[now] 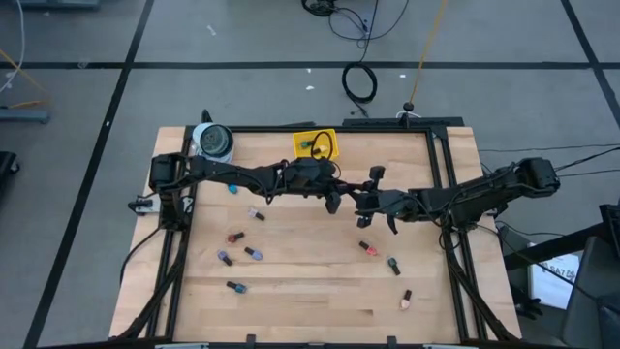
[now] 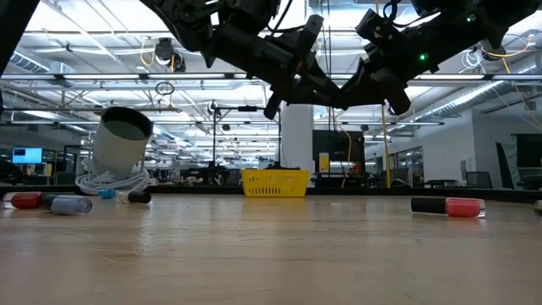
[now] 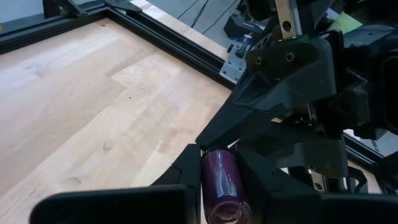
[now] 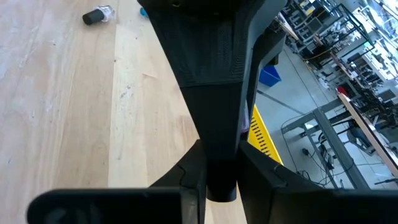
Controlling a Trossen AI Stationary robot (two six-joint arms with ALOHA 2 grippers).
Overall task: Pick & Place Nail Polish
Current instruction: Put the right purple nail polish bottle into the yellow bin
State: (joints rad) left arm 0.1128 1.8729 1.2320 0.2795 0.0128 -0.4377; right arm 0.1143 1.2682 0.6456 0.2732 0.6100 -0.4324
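Note:
A purple nail polish bottle (image 3: 221, 177) with a dark cap (image 4: 222, 177) hangs above the middle of the table between my two grippers, which meet tip to tip. My left gripper (image 1: 339, 198) reaches in from the table's left and is shut on the purple body. My right gripper (image 1: 365, 200) reaches in from the right and is shut on the dark cap end. In the low view both grippers (image 2: 339, 91) are well above the tabletop. Several other bottles lie on their sides on the table, such as a red one (image 1: 235, 236) and one (image 1: 367, 248) to the right. My left gripper pinches the bottle's purple body (image 3: 217, 168) between its two fingers (image 3: 180, 177). The fingers come nearly level from the table's left and lie along the bottle, which is clear of the table. My right gripper pinches the dark cap end (image 4: 221, 186) between its two fingers (image 4: 189, 174), coming nearly level from the table's right. The left gripper fills the view just ahead and hides the bottle's body.
A yellow tray (image 1: 316, 143) stands at the far edge, with a pale open tub (image 1: 213, 142) at the far left corner. Loose bottles lie at the left (image 1: 253, 253), near left (image 1: 234, 286) and near right (image 1: 407, 299). A black frame (image 1: 441, 174) edges the table.

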